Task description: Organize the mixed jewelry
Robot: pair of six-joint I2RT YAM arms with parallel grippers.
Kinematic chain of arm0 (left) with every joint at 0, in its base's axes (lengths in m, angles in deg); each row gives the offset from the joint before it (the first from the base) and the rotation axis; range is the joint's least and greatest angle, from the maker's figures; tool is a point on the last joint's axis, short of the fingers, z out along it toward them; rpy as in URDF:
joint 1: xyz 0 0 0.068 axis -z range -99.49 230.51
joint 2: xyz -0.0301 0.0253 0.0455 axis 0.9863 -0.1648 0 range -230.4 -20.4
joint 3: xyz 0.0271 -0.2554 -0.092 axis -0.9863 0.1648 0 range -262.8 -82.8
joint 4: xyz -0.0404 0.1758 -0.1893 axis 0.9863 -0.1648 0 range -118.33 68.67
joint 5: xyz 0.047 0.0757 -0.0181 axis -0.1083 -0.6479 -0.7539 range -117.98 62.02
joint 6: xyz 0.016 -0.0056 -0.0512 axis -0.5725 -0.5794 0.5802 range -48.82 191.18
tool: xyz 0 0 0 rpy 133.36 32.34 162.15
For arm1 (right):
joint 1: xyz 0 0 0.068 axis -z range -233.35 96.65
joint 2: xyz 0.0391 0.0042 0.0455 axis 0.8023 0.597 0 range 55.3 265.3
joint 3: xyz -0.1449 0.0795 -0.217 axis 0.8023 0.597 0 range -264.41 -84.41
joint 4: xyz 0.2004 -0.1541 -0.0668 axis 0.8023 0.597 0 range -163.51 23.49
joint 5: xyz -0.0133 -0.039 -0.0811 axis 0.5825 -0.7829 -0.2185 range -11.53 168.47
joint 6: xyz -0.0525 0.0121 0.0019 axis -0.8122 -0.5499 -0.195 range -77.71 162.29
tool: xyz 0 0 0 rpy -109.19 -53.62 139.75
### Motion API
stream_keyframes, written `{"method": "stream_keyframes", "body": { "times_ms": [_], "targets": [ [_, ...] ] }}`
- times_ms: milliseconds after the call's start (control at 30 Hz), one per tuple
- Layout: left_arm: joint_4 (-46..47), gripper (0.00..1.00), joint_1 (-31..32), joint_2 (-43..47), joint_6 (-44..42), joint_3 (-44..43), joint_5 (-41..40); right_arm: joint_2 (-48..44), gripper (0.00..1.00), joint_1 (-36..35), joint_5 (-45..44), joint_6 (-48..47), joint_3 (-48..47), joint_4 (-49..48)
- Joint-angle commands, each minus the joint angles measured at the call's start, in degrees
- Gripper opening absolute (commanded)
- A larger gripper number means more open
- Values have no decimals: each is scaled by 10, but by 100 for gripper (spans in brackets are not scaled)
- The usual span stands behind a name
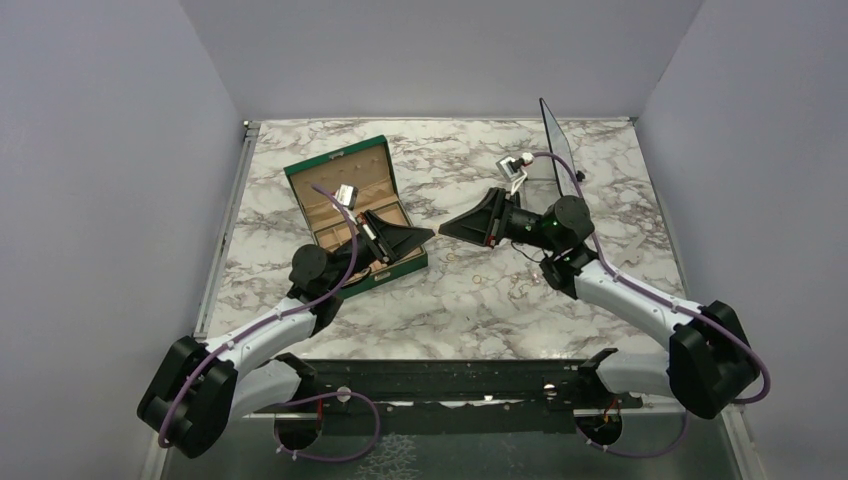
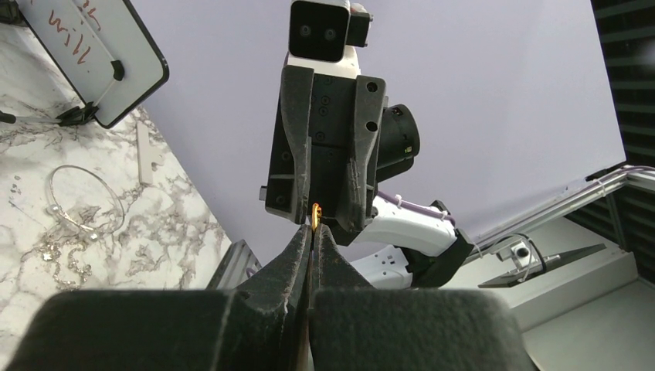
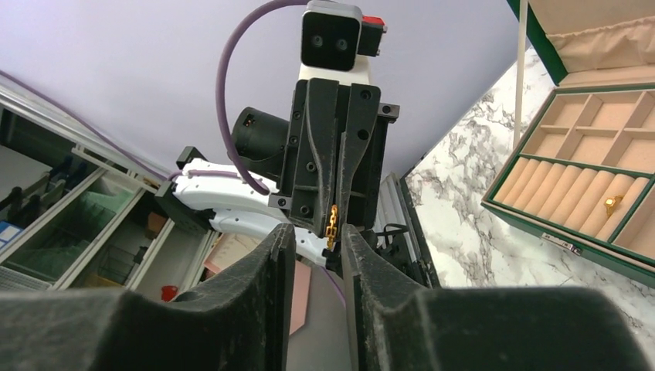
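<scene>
My left gripper (image 2: pixel 310 236) clamps a gold piece (image 3: pixel 332 224), long axis upright. My right gripper (image 3: pixel 318 233), fingers apart, faces it tip-to-tip. The box (image 1: pixel 338 165) lies toward the far-left corner.

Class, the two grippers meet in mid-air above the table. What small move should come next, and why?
Probably the right gripper should close on the gold piece. The left gripper is shut on it, while the right gripper stands open around it, not gripping.
</scene>
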Motion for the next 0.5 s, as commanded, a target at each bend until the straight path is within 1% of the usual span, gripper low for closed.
{"method": "stream_keyframes", "body": {
  "times_ms": [0,200,400,467],
  "targets": [
    [7,0,0,-3,-10,-11,-8,8,30,-5,-12,-10,-18,1],
    [8,0,1,-3,-10,-10,-7,14,23,-5,-16,-8,-19,4],
    [7,0,0,-1,-13,-8,-4,21,11,-5,-18,-5,-22,6],
    [8,0,1,-1,-14,-7,-4,23,6,-4,-19,-4,-22,6]
  ]
}}
